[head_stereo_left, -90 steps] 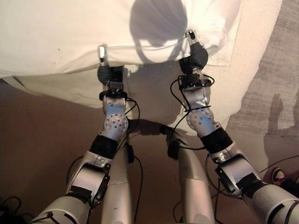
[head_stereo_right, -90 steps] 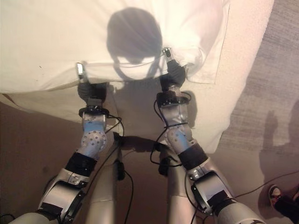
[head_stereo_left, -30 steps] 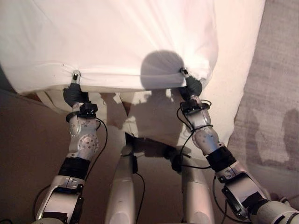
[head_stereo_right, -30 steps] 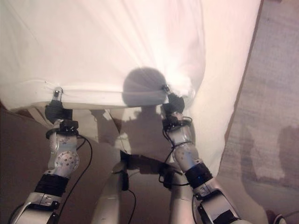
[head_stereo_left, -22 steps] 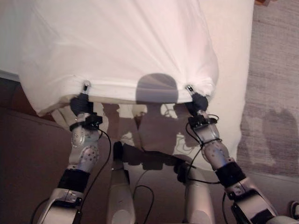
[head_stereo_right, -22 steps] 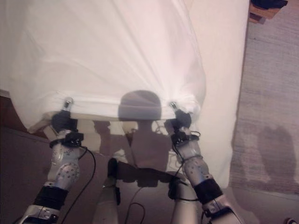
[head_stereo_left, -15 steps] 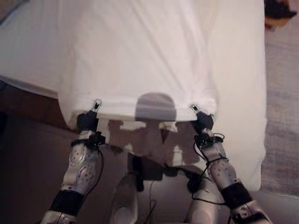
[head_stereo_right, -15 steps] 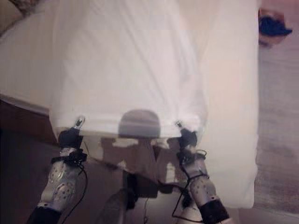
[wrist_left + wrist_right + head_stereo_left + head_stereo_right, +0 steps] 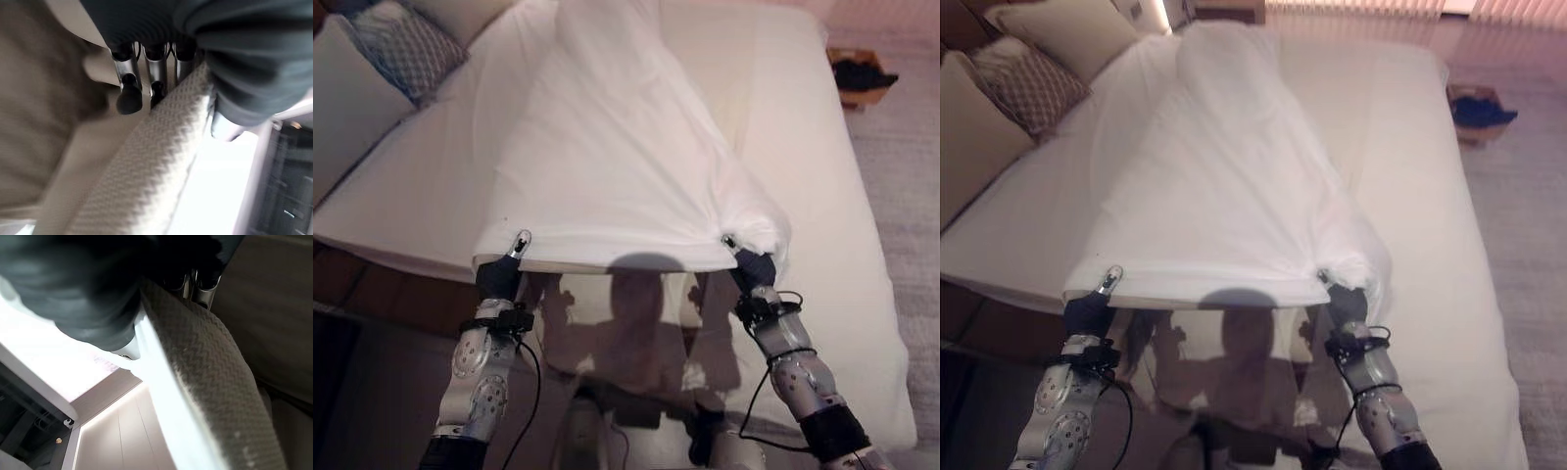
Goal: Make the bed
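I have my left hand (image 9: 497, 277) and my right hand (image 9: 754, 268) each clamped on the near hem of the white sheet (image 9: 607, 176), which hangs lifted between them over the near long side of the bed (image 9: 822, 176). The sheet runs across the mattress toward the far side, narrowing there. Pillows (image 9: 1009, 69) lean at the bed's head-left corner.

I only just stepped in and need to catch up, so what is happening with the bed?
The robot is making the bed. Its left hand and right hand each grip the near edge of a white cover, fingers curled round the cloth, holding that edge raised and stretched between them. The rest of the cover trails away in a narrowing strip over the mattress toward the far side, so it is not spread flat yet.
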{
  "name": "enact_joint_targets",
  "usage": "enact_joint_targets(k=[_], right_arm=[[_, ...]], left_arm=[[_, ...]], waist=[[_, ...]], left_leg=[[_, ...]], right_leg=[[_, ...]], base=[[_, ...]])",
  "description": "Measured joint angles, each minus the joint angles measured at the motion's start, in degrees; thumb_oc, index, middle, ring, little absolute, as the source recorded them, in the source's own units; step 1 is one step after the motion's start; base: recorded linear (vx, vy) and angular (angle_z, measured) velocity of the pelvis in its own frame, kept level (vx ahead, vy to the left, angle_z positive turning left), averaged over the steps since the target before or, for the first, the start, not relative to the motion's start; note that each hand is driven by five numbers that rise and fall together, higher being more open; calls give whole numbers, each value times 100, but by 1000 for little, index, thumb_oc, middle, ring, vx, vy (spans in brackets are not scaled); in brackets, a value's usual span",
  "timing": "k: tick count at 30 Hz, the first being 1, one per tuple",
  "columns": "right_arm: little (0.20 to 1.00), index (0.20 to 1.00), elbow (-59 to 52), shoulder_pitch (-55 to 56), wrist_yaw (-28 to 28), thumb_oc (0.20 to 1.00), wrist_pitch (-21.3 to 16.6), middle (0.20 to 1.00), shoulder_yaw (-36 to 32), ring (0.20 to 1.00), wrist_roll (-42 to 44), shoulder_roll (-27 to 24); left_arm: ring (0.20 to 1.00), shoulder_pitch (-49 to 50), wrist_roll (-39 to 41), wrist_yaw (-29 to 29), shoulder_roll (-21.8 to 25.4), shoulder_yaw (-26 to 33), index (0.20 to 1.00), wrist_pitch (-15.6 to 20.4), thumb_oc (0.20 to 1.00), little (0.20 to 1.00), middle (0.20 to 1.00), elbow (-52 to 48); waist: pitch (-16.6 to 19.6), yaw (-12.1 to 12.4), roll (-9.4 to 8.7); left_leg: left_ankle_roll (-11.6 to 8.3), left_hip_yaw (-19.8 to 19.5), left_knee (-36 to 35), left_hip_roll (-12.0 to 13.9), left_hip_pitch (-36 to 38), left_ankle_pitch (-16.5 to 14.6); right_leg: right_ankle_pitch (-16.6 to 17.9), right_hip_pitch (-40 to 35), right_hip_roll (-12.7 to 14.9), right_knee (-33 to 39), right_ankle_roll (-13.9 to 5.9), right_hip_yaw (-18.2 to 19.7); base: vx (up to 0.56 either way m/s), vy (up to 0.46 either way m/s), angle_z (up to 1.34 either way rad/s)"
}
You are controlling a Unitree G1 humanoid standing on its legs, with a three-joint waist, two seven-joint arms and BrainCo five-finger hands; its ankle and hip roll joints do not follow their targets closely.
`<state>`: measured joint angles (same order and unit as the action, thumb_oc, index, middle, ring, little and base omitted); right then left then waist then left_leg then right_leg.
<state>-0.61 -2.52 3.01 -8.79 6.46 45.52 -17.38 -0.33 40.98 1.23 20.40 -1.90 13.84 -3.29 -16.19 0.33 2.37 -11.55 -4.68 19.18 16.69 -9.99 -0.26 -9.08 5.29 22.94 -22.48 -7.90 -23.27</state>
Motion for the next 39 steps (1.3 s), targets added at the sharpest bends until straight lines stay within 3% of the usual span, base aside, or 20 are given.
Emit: enact_joint_targets(k=[1,3,4,5,7,8,9,10,13,15,16,19,22,24,29,30,31,34,36,39], right_arm=[[200,200,-45,203,2,200,2,200,-180,200,-50,11],[200,200,-66,432,-9,200,35,200,-349,200,-110,104],[200,200,-64,494,-18,200,48,200,-344,200,-112,122],[200,200,-94,521,-51,200,69,200,-347,200,-195,255],[200,200,-56,535,-108,200,60,200,-334,200,-344,362],[200,200,62,463,-123,200,62,200,-304,200,-451,365],[200,200,111,476,-125,200,71,200,-288,200,-468,366],[200,200,216,373,-183,200,82,200,-134,200,-493,398],[200,200,549,160,-171,200,79,200,1,200,-565,486],[200,200,632,40,-171,200,79,200,43,200,-570,520],[200,200,655,42,-170,200,79,200,43,200,-571,495],[200,200,786,5,-201,200,105,200,82,200,-569,425],[200,200,1077,-290,-228,200,122,200,338,200,-574,152],[200,200,1019,-293,-240,200,132,200,320,200,-558,36],[200,200,802,28,-230,200,119,200,172,200,-548,-106],[200,200,721,339,-137,200,97,200,-148,200,-554,-87],[200,200,639,414,-99,200,57,200,-308,200,-555,-29],[200,200,543,631,-279,200,118,200,-393,200,-568,-69],[200,200,629,672,-371,200,108,200,-386,200,-640,190],[200,200,667,504,-369,200,172,200,-229,200,-749,246]], left_arm=[[200,-71,-150,35,-3,-171,200,-12,200,200,200,36],[200,-171,-190,54,99,-351,200,-109,200,200,200,50],[200,-108,-189,48,120,-354,200,-131,200,200,200,44],[200,14,-193,46,224,-350,200,-140,200,200,200,72],[200,150,-196,33,280,-349,200,-151,200,200,200,53],[200,288,-203,42,302,-351,200,-172,200,200,200,44],[200,277,-210,38,292,-350,200,-181,200,200,200,44],[200,386,-286,-17,250,-204,200,-184,200,200,200,22],[200,613,-426,-81,297,-93,200,-193,200,200,200,55],[200,747,-432,-123,194,-18,200,-197,200,200,200,31],[200,772,-436,-122,141,-18,200,-200,200,200,200,32],[200,906,-601,-118,-261,99,200,-233,200,200,200,-1],[200,875,-601,-185,-354,143,200,-241,200,200,200,151],[200,703,-600,-171,-440,111,200,-246,200,200,200,223],[200,459,-642,-83,-580,12,200,-260,200,200,200,247],[200,304,-692,41,-598,-108,200,-270,200,200,200,502],[200,167,-772,108,-627,-215,200,-284,200,200,200,713],[200,247,-792,34,-551,-497,200,-460,200,200,200,725],[200,293,-799,-9,-517,-483,200,-459,200,200,200,769],[200,347,-815,-25,-262,-355,200,-458,200,200,200,663]], waist=[[123,-127,14],[175,-262,-264],[179,-296,-240],[198,-78,-269],[218,-77,-291],[226,-27,-219],[215,-84,-209],[181,-5,-153],[275,67,-317],[360,151,-413],[366,177,-363],[419,558,-220],[432,990,-331],[517,775,-243],[654,76,-41],[650,-117,0],[646,-172,22],[625,-272,-190],[572,-295,-182],[419,-90,-128]], left_leg=[[-297,-18,-160,-383,151,-470],[67,53,-432,-1032,124,-432],[159,124,-524,-1063,175,-374],[269,342,-524,-1271,231,-324],[550,713,-562,-1441,344,-301],[721,1058,-807,-1361,514,-214],[810,1105,-967,-1436,626,-161],[847,1113,-1285,-1173,814,-9],[781,1215,-1480,-1141,1060,89],[700,1254,-1647,-1308,1139,173],[688,1223,-1709,-1306,1160,185],[619,910,-1615,-1262,1121,222],[415,-319,-869,-1580,748,121],[283,102,65,-1008,360,-153],[2,-26,-126,-541,541,-345],[-33,184,-222,-762,554,-728],[322,250,-302,-851,545,-877],[815,329,-850,-1703,671,-441],[995,461,-903,-1814,717,-333],[1058,763,-1168,-1553,910,-286]], right_leg=[[130,-63,396,-107,-319,-106],[648,-220,1042,36,-207,-108],[734,-141,1124,5,-200,-51],[1575,-163,1162,140,-146,-149],[2300,-230,1399,160,-125,-543],[2285,-150,1571,-277,-132,-673],[1992,-31,1498,-699,-235,-716],[1045,319,900,-1821,-504,-570],[-154,332,-575,-1555,-226,-1077],[-488,-71,-1161,-214,561,-895],[-363,-123,-1281,104,1048,-892],[-149,99,-1463,290,1079,-325],[229,369,-1336,447,1176,471],[409,133,-1069,810,1020,-507],[379,123,-362,58,552,-1089],[465,46,-69,-86,257,-907],[518,7,98,-131,175,-803],[1088,-104,997,-103,62,-681],[1436,-158,919,-249,169,-673],[912,268,338,-1187,-217,-674]], base=[[-68,503,86],[-121,524,103],[-175,814,46],[-184,764,1],[-186,619,5],[-90,448,2],[-118,585,-18],[-134,330,-36],[-179,278,-44],[-164,87,-53],[-207,112,-58],[-256,198,-82],[-396,355,-104],[-207,471,-18],[-131,552,63],[-107,771,170],[-68,566,170],[-112,482,82],[-97,530,30],[-23,443,-51]])
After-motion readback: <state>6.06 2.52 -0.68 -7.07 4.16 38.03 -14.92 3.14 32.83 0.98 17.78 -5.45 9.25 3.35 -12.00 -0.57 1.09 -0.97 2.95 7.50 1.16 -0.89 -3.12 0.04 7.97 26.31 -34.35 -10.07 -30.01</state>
